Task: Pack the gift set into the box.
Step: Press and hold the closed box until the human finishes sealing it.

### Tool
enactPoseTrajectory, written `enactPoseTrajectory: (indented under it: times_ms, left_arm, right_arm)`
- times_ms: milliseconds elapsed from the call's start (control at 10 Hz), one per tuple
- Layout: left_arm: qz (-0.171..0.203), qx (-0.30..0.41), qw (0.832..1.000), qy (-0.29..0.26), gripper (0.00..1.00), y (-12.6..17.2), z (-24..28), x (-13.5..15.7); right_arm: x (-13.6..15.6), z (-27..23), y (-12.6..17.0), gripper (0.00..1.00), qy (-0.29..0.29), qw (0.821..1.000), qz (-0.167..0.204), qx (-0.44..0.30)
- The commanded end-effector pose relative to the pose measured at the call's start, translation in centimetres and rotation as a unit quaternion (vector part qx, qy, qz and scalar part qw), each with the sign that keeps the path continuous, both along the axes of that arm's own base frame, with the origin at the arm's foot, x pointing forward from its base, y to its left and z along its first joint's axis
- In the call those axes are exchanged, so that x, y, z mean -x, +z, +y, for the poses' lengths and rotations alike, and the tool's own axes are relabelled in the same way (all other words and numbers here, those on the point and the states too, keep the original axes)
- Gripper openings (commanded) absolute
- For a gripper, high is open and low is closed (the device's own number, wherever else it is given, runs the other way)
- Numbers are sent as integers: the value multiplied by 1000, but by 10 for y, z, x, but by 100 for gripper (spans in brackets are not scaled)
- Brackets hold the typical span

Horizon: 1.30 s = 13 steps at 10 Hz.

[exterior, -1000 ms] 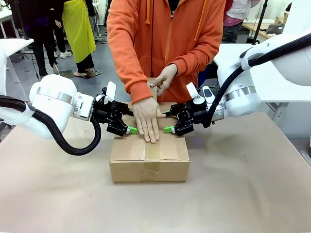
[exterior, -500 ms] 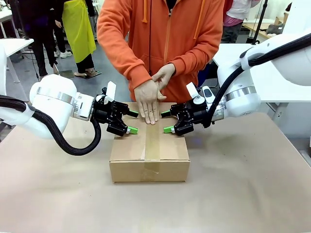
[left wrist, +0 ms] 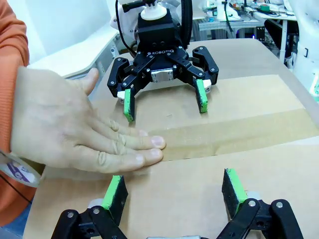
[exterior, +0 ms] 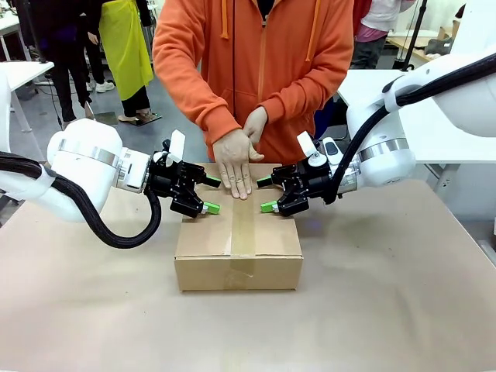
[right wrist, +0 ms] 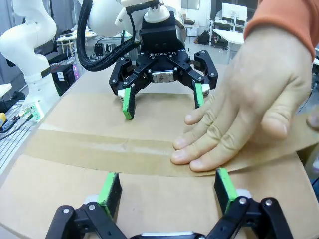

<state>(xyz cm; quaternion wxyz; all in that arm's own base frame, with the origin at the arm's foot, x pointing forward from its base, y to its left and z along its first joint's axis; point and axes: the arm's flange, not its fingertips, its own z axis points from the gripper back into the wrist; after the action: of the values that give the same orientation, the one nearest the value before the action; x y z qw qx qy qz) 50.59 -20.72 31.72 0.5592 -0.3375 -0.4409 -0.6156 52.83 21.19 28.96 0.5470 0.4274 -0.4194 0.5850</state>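
The box (exterior: 238, 248) sits closed at the table centre, its tape strip (exterior: 242, 232) running from the robot's side toward the person. The left gripper (exterior: 206, 194) and right gripper (exterior: 266, 194) face each other across that seam over the far half of the lid, jaws apart, holding nothing. The person's hand (exterior: 235, 162) presses flat on the tape between them. Both grippers stand equally near; the gift set is presumably inside
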Motion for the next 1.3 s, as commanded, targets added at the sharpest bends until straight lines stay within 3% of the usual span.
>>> enactPoseTrajectory:
  times_ms: [0,1200]
  left_arm:
    - [-7,0,1000,-7,100,-3,1,2]
    - [-7,0,1000,-7,100,-3,1,2]
  right_arm:
    - [1,0,-2,100,0,1000,-7,2]
    - [1,0,-2,100,0,1000,-7,2]
